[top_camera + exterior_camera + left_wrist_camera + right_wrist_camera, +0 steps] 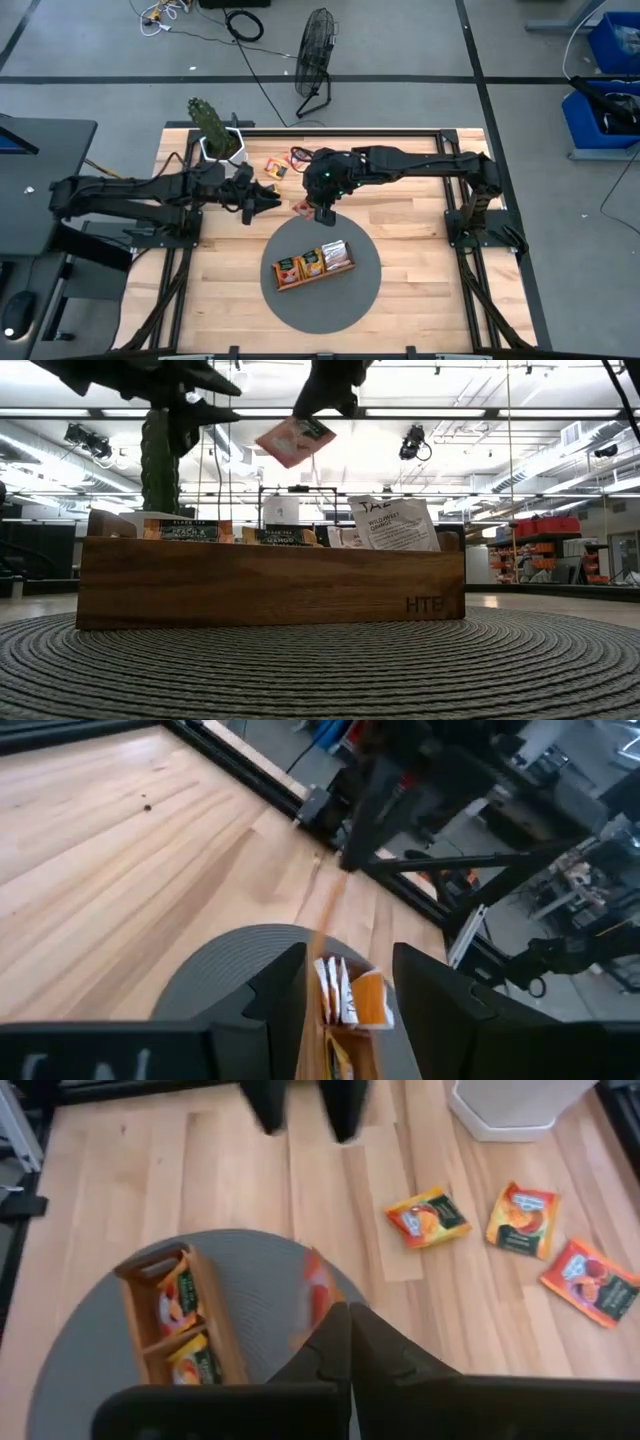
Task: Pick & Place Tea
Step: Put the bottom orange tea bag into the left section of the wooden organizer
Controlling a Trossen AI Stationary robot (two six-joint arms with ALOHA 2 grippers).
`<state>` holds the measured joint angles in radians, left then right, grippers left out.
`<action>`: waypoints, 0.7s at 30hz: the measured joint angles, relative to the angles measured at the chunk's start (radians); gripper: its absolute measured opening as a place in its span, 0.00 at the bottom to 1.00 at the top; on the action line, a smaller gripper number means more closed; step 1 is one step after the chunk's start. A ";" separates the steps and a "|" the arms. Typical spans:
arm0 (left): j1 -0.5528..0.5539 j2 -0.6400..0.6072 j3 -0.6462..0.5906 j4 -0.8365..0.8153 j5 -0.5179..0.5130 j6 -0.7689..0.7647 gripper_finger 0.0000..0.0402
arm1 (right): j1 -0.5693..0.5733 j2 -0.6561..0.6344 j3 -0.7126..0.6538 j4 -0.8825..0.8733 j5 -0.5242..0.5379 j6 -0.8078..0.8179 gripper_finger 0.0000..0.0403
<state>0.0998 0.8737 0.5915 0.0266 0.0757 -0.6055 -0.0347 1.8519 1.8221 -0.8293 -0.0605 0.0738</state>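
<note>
I'm carrying a tea sachet (294, 440) pinched by its top edge in the right gripper (323, 213), fingers closed, above the mat's far edge near the wooden tray (313, 265). It's light, floppy paper. The left gripper (262, 201) is waiting open beside it.

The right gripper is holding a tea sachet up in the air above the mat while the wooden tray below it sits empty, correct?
Not quite. The wooden tray is not empty: the high view shows sachets already standing in its compartments. The rest stands: the right gripper holds a tea sachet clear above the mat.
</note>
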 joint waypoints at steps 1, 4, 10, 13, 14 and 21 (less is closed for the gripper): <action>0.000 0.007 0.000 0.006 0.000 0.012 0.38 | 0.006 0.000 0.000 -0.002 0.000 0.001 0.00; 0.000 0.029 0.000 0.047 0.000 0.052 0.38 | 0.031 0.001 0.000 0.001 0.000 0.009 0.00; -0.007 0.072 0.001 0.153 0.131 0.154 0.38 | 0.083 0.003 0.000 0.022 0.032 0.046 0.00; -0.025 0.101 0.001 0.158 0.153 0.181 0.38 | 0.098 0.006 0.000 0.037 0.054 0.057 0.00; -0.030 0.114 0.001 0.163 0.161 0.194 0.38 | 0.099 0.006 0.000 0.048 0.055 0.057 0.00; -0.047 0.195 0.000 0.213 0.191 0.179 0.38 | 0.096 0.006 0.000 0.106 0.070 0.057 0.00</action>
<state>0.0526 1.0688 0.5919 0.2397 0.2665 -0.4269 0.0609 1.8576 1.8221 -0.7235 0.0093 0.1310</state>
